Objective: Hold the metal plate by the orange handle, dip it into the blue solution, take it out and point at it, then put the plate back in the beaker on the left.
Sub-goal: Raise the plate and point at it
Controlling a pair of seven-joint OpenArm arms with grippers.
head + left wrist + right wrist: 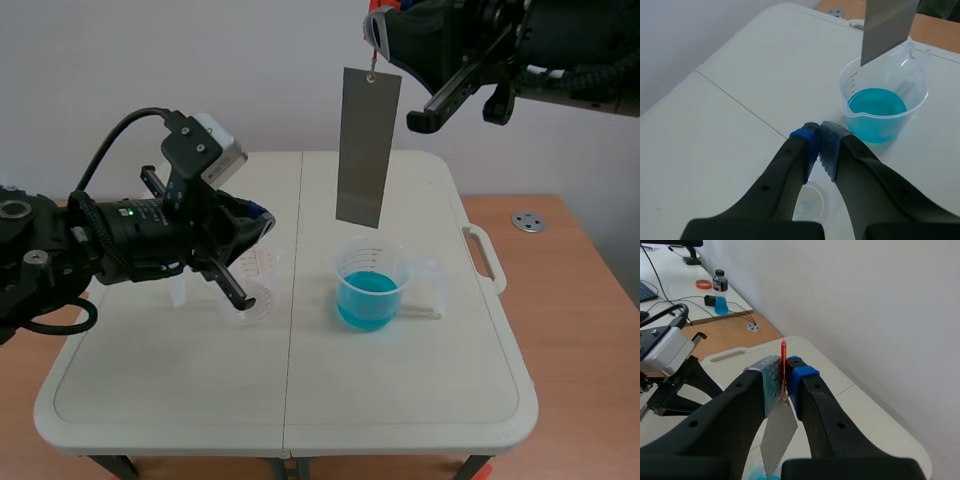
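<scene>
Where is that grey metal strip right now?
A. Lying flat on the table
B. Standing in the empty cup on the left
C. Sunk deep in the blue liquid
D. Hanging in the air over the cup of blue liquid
D: the metal plate hangs upright from the right tool, with its lower edge just above the rim of the beaker of blue solution and clear of the liquid.

Thin orange handle (784, 357) between the right pincer's (784, 387) blue and grey dotted pads (769, 382); flat grey metal plate (368, 148) below it; turquoise liquid (370, 298) underneath.
</scene>
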